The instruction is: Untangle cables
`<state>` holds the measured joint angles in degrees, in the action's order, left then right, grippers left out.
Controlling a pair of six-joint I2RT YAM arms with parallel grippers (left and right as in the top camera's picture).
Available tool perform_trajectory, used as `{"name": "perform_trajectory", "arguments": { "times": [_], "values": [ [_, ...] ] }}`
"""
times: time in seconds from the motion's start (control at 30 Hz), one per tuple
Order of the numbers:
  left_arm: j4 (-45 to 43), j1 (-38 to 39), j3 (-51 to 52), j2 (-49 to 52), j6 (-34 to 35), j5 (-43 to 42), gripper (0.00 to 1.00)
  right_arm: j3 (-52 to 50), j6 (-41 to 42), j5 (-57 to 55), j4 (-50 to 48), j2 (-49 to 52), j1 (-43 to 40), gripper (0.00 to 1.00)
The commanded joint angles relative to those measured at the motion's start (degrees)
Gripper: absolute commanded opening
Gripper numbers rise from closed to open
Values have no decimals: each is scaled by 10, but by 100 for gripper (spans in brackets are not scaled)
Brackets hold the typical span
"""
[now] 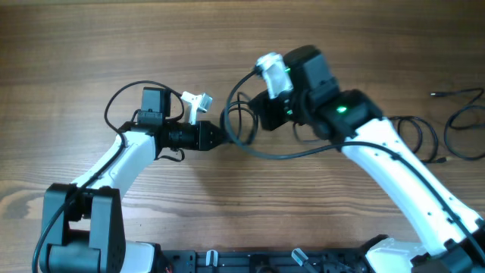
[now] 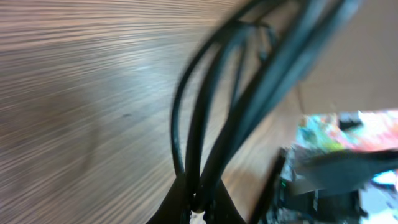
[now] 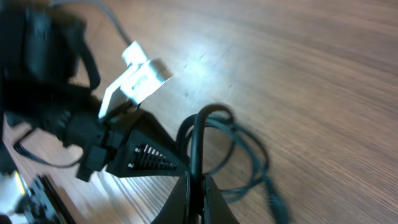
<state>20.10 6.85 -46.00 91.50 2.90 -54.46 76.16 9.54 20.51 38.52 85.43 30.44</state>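
At the centre of the desk (image 1: 91,45), the cables (image 1: 230,121) are found looped between both grippers. The left gripper (image 1: 222,137) jaws are clenched on several strands; the right gripper (image 1: 256,121) jaws on one loop. A loose cable (image 1: 448,133) lies far right.

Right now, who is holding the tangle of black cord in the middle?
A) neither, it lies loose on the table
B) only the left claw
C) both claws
C: the left claw and the right claw are each pinched shut on strands of the cables.
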Motion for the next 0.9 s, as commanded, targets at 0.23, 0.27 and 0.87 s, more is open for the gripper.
{"name": "perform_trajectory", "arguments": {
  "times": [0.23, 0.27, 0.87],
  "values": [
    [8, -10, -5, -7, 171, 198, 4, 1, 88, -60, 101, -50, -211, 4],
    [14, -17, -5, -7, 189, 216, 4, -3, 89, -78, 115, -50, -216, 4],
    [13, -55, -5, -20, 109, 62, 100, -56, -27, 126, 82, 54, -107, 5]
  ]
}}
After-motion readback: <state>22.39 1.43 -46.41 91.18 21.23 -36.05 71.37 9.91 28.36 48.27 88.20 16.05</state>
